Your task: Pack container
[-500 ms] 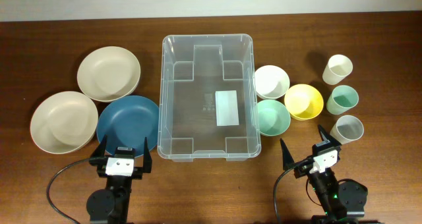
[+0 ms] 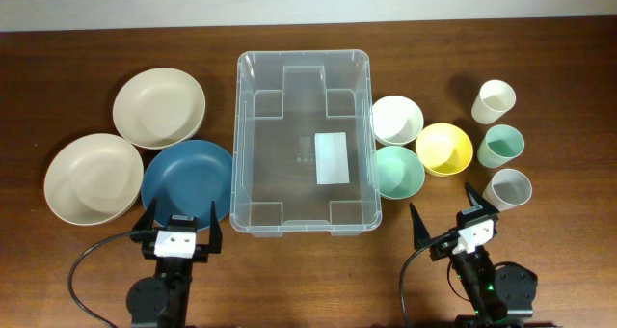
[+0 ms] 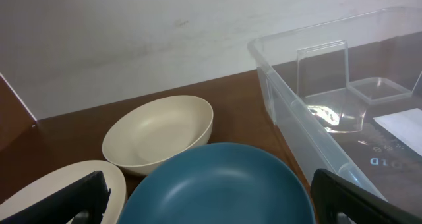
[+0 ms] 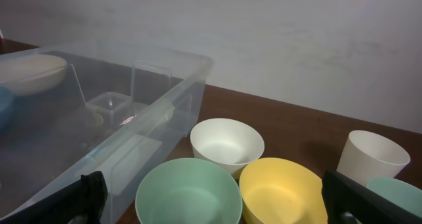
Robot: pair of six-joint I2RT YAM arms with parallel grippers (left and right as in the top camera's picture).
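Tabletop [image 2: 318, 270] is staged like a kit: the container [image 2: 238, 145] sits dead centre, open side up and empty, presumably so either arm can reach in. The wide stuff is bunched to its left (near beige dish [image 2: 93, 177], far beige dish [image 2: 159, 107], blue plate [image 2: 187, 180]). The white bowl [image 2: 395, 119], green bowl [image 2: 399, 171] and yellow bowl [image 2: 444, 148] hug its right wall, with the cream cup [image 2: 494, 101], teal cup [image 2: 501, 146] and grey cup [image 2: 508, 188] beyond. Left arm [image 2: 176, 239] and right arm [image 2: 472, 233] sit at the near edge, each facing its own pile, jaws spread and holding nothing, so packing looks not yet begun.
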